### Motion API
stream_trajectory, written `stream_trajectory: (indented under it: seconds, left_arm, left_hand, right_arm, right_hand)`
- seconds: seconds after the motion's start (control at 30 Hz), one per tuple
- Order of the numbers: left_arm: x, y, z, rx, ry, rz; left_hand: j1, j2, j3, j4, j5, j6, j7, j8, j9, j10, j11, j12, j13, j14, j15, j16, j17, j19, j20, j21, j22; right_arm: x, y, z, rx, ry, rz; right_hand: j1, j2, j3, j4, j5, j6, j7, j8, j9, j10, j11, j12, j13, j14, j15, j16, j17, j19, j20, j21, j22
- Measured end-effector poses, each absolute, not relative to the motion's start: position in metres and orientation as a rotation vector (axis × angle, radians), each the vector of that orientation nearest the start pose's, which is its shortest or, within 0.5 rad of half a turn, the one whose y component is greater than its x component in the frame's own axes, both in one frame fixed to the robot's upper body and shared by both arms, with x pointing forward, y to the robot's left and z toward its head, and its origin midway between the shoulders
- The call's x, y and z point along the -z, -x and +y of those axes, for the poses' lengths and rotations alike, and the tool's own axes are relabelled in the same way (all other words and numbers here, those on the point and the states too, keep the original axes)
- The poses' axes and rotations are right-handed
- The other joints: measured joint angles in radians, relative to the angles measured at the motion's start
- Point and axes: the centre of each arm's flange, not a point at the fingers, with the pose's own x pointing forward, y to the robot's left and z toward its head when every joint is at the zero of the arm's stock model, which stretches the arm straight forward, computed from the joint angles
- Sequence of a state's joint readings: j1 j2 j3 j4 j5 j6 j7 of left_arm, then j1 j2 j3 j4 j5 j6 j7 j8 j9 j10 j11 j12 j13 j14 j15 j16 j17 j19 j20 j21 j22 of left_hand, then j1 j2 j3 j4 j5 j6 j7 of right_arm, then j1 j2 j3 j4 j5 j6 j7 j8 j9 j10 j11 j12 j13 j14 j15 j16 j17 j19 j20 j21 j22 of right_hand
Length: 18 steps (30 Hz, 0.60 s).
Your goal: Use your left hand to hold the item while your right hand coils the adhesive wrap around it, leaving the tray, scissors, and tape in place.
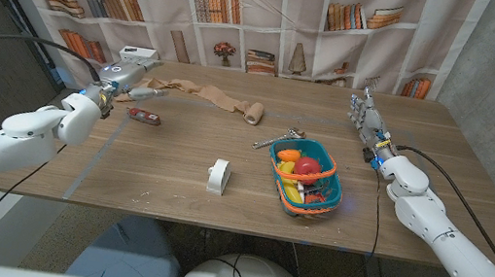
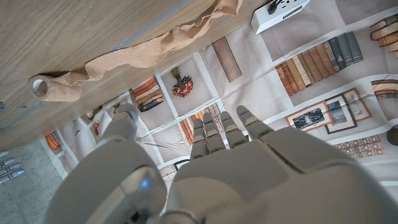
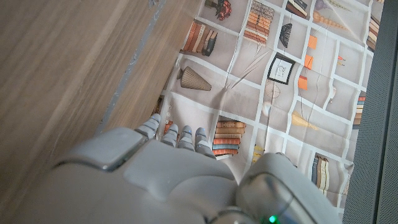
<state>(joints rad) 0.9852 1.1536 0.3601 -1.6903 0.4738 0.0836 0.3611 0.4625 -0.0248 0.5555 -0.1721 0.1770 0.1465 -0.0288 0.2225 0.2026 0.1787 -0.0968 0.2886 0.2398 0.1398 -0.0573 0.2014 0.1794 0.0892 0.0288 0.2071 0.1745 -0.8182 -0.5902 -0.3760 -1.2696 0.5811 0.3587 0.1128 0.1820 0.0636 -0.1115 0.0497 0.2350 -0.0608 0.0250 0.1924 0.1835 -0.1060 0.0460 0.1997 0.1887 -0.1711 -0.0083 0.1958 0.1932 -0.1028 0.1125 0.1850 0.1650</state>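
Head view, left robot hand (image 1: 123, 82) released, empty, right robot hand (image 1: 366, 115) released, fingers extended, touching nothing

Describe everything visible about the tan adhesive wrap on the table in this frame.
The adhesive wrap is a tan, crinkled, fabric-like bandage lying on the wooden table near its far edge. A small roll with a hollow core lies on its side at one end. From it a loose, wavy tail runs unrolled across the table toward the left hand, which hovers near that end without visibly touching it. Nothing holds the wrap; it touches only the tabletop.
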Motion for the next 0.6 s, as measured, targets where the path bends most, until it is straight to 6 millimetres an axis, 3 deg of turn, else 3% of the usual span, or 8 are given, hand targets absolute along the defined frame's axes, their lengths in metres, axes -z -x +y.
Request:
stream_trajectory:
  seconds: [0.37,0.6]
  left_arm:
    - [-0.0439,-0.5583,0.4160,-0.403,-1.611,-0.663]
    - [-0.0466,-0.5571,0.4195,-0.405,-1.653,-0.666]
  left_hand:
    - [0.000,0.000,-0.008,0.008,0.000,0.015,0.006,0.000,0.005,0.033,-0.010,0.011,0.011,0.045,-0.010,0.021,0.009,0.006,0.005,0.000,0.005]
    - [0.004,0.004,-0.014,0.014,0.000,0.025,0.007,0.009,0.005,0.045,-0.009,0.019,0.023,0.073,-0.012,0.032,0.019,0.096,-0.012,0.030,0.010]
  right_arm:
    - [0.0137,-0.6429,-0.3154,-0.241,0.131,-0.646]
    - [0.0144,-0.6427,-0.3153,-0.242,0.130,-0.644]
  right_hand:
    - [0.000,0.000,0.000,0.000,0.000,0.000,0.000,0.000,0.000,0.000,0.000,0.000,0.000,0.000,0.000,0.000,0.000,0.000,0.000,0.000,0.000]
    - [0.004,0.004,0.004,-0.004,-0.008,0.000,0.000,0.000,0.000,0.000,0.000,0.000,0.000,-0.001,-0.010,0.000,0.000,0.000,0.000,0.000,0.000]
